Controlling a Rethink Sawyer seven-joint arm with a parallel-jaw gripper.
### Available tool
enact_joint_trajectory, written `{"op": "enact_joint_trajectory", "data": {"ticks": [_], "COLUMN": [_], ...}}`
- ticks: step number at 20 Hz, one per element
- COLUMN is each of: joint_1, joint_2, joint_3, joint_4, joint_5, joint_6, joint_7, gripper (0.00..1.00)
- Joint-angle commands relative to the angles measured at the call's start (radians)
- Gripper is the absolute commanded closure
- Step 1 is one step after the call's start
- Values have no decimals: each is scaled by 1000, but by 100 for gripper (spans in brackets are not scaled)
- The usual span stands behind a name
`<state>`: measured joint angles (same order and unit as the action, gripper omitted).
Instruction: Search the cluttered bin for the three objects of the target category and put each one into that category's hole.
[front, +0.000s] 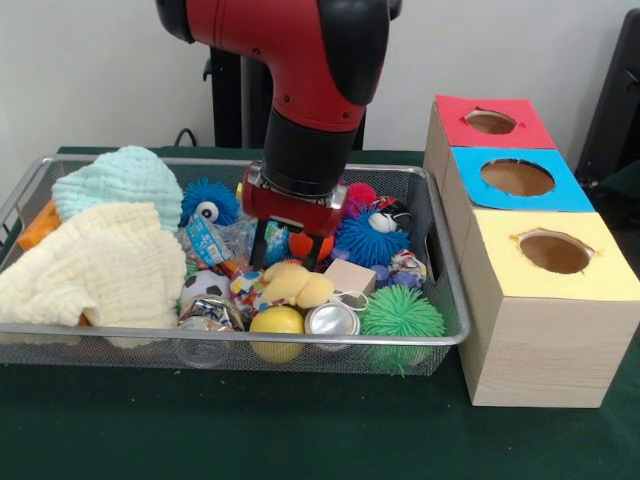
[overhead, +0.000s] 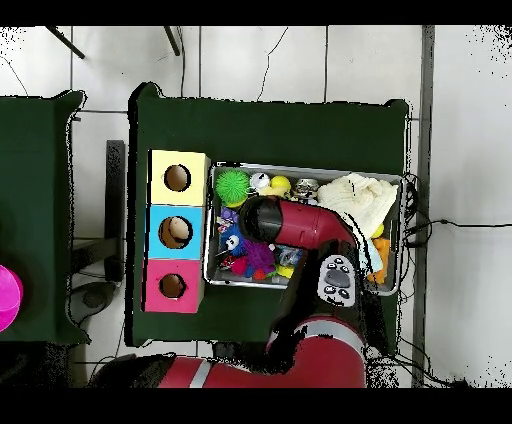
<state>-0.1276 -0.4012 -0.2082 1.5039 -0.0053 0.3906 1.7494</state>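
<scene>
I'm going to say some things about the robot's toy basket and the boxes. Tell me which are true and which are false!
1. The yellow box is nearest the camera in the front view. True.
2. The green spiky ball sits inside the red box. False: it lies in the wire basket.
3. The end effector is down in the basket. True.
4. The boxes have square holes. False: round holes.

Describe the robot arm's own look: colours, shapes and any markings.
The arm has a glossy red rounded shell with black joints. A black cylindrical wrist section widens into a red block just above the gripper. From overhead, a grey panel with dark buttons sits on the red link. No loose cables show on the arm.
</scene>
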Motion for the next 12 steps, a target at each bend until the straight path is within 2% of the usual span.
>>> {"op": "enact_joint_trajectory", "data": {"ticks": [1, 7, 12], "joint_1": [9, 1, -8], "joint_2": [-14, -80, -74], "joint_3": [20, 26, 32], "joint_4": [-18, 32, 15], "joint_5": [55, 57, 56], "joint_6": [23, 72, 80], "joint_7": [208, 184, 175], "gripper": [0, 0, 0]}}
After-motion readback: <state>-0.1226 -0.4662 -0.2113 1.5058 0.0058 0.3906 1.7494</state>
